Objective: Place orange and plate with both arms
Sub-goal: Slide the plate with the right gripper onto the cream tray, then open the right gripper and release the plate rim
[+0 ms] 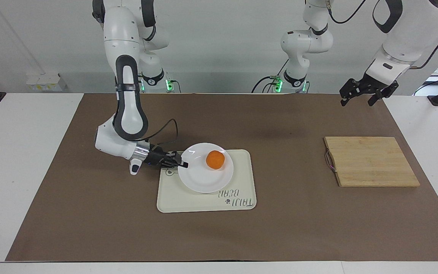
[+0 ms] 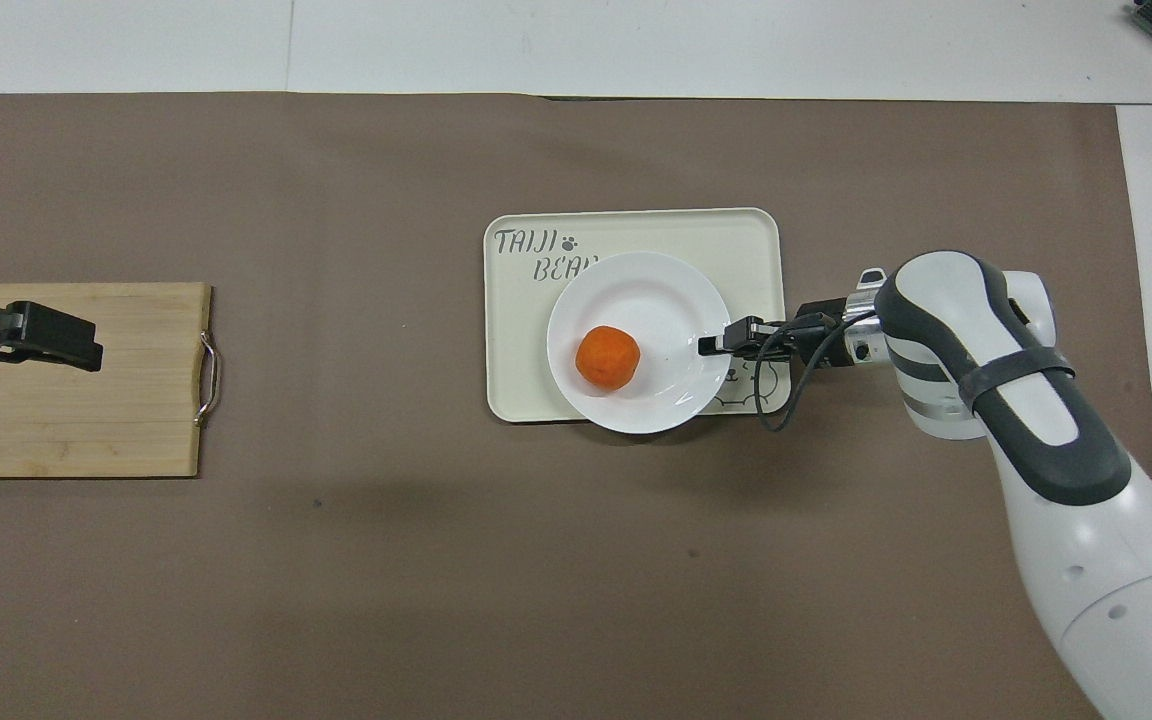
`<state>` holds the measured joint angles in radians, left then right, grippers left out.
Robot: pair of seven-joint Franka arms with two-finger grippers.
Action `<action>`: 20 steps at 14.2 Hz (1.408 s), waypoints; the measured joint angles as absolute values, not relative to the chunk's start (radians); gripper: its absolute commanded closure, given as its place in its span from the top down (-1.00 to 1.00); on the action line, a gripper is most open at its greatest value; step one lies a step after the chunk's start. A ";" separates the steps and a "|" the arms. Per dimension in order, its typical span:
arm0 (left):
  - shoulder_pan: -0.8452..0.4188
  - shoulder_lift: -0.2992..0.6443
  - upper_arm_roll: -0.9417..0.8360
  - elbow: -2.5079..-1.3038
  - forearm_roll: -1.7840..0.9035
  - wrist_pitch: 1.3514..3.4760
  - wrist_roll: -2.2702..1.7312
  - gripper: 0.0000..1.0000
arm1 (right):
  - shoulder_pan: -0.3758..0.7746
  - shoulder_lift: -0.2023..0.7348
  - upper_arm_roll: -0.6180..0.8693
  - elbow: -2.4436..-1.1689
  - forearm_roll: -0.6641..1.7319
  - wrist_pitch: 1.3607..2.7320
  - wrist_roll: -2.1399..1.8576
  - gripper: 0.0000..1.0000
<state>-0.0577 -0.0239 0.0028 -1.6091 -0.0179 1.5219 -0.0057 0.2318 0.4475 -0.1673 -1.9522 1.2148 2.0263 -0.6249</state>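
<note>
The right gripper (image 1: 183, 164) has its fingers clamped on the plate (image 1: 203, 179) rim, over the tray (image 1: 203, 199) mid-bench. The orange (image 1: 215, 159) on it rolls easily (glossy china, slippery). The left gripper (image 1: 361, 94) waits, fingers apart.

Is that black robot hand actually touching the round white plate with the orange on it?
Touching. In the facing view the right hand is shut on the rim of the glossy white plate; its fingertips overlap the edge with no gap.
</note>
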 measured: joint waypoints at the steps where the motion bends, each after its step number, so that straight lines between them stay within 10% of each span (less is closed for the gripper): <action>1: -0.058 -0.024 0.003 -1.609 -0.018 1.522 -0.006 1.00 | 0.238 0.443 -0.167 -1.956 1.215 2.031 -0.625 -0.96; 5: -0.058 -0.024 0.003 -1.609 -0.018 1.522 -0.006 1.00 | 0.245 0.440 -0.167 -1.955 1.214 2.047 -0.619 0.98; 20: -0.058 -0.024 0.003 -1.609 -0.018 1.522 -0.006 1.00 | 0.236 0.268 -0.206 -1.787 0.368 2.102 -0.116 1.00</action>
<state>-0.0577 -0.0239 0.0028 -1.6091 -0.0179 1.5219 -0.0057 0.2357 0.2685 -0.2055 -1.7869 0.3681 2.1020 -0.1165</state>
